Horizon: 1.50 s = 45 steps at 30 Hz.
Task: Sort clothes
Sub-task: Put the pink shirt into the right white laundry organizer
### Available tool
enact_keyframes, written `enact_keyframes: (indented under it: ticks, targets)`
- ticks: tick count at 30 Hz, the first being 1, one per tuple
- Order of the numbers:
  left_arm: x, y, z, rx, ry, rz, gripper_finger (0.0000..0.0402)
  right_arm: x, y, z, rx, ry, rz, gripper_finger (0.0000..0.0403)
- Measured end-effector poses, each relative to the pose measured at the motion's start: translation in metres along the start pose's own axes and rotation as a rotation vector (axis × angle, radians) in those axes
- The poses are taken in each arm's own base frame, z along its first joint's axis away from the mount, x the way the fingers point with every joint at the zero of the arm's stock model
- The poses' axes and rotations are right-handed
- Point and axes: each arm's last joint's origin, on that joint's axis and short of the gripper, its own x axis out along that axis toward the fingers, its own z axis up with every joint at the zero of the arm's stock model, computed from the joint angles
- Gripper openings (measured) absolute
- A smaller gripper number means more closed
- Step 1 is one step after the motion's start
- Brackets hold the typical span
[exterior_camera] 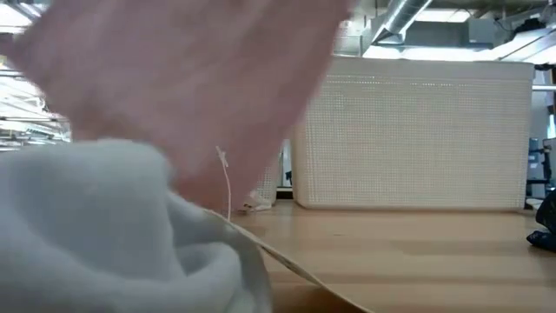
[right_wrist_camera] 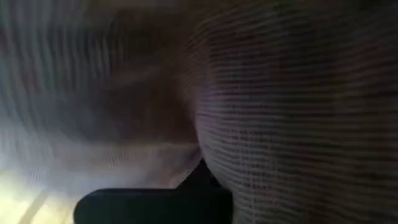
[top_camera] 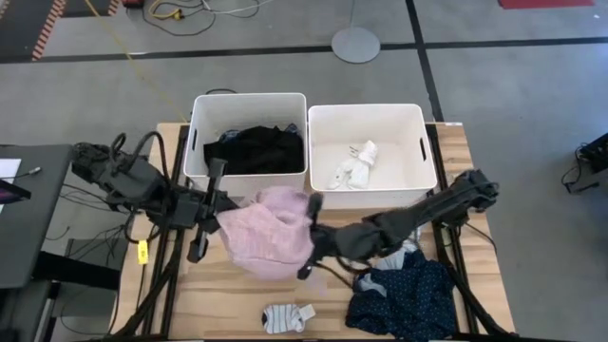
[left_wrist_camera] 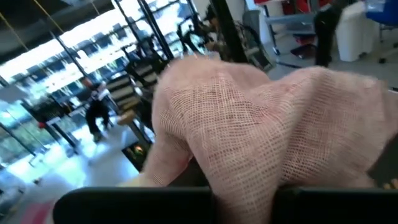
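wooden table [top_camera: 218, 304] seen from above, slatted top on a dark frame. two white plastic bins stand side by side, touching, along its far edge: left bin [top_camera: 198, 142], right bin [top_camera: 423, 142], each with slot handles in the end walls. round grey floor stand base [top_camera: 356, 44] beyond the bins, on grey floor crossed by dark lines. dark desk [top_camera: 28, 218] beside the table's left end. low view: perforated bin wall [exterior_camera: 417, 130].

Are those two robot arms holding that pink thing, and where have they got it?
Yes. The pink top hangs between both: the left pincer has its left edge, the right pincer its right edge. The exact grip points are hidden by cloth.
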Motion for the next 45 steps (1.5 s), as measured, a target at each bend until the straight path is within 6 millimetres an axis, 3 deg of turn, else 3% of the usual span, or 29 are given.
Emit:
enact_keyframes:
  ticks: [7,16,25,30,36,40,45]
  targets:
    - [0.005,-0.011,-0.014,-0.033,0.139,-0.067,0.0009,-0.038,-0.037,0.034,0.005,-0.121,-0.085,0.0001]
    - [0.020,-0.027,-0.038,-0.068,0.268,-0.112,0.0016,-0.066,-0.061,0.057,-0.008,-0.248,-0.151,0.0000]
    - [0.027,-0.026,-0.053,-0.043,0.346,0.006,0.0097,-0.077,-0.099,0.067,-0.050,-0.262,-0.292,0.0000]
    - [0.032,-0.009,-0.055,-0.043,0.335,0.111,0.0104,-0.075,-0.124,0.070,-0.075,-0.223,-0.374,0.0000]
    - [0.045,0.019,-0.052,0.048,0.236,0.242,0.0047,-0.067,-0.144,0.064,-0.106,-0.099,-0.458,0.0000]
    - [0.048,0.051,-0.052,0.081,0.144,0.322,0.0010,-0.064,-0.161,0.055,-0.128,-0.010,-0.513,0.0000]
    - [0.044,0.098,-0.061,0.042,0.018,0.382,0.0012,-0.073,-0.187,0.048,-0.115,0.092,-0.615,0.0000]
